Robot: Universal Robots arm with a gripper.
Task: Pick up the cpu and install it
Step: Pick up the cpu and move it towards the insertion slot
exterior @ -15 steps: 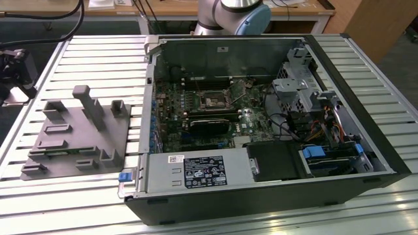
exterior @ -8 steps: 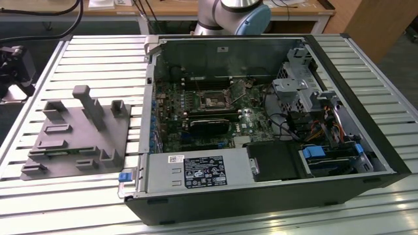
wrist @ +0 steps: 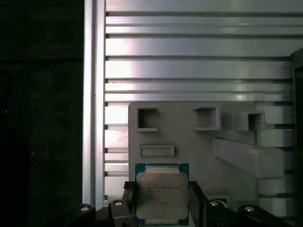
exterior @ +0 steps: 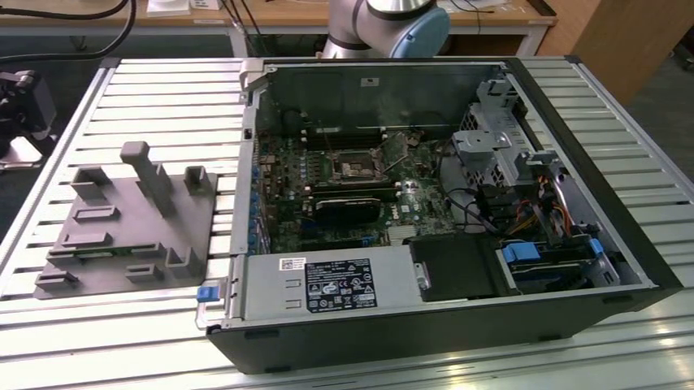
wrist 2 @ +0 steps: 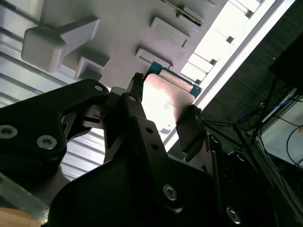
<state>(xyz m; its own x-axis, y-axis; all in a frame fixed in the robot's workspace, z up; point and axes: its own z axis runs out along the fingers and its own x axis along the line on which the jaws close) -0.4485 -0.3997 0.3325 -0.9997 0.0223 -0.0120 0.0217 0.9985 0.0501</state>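
Note:
The cpu (wrist: 162, 194), a small square chip with a shiny metal top and green rim, sits between my gripper's (wrist: 162, 202) two dark fingers, one on each opposite edge. It hangs well above the grey plastic tray (wrist: 199, 146). In the second wrist view the cpu (wrist 2: 166, 99) glints between the fingertips (wrist 2: 136, 90), and the gripper (wrist 2: 163, 111) is shut on it. The dark square socket (exterior: 356, 168) lies on the motherboard inside the open computer case (exterior: 564, 203).
The grey tray (exterior: 130, 227) with upright blocks stands on the slatted metal table (exterior: 162, 89), at the exterior view's left of the case. The arm's base (exterior: 385, 24) rises behind the case. Cables, drive cages and a power supply (exterior: 325, 286) crowd the case.

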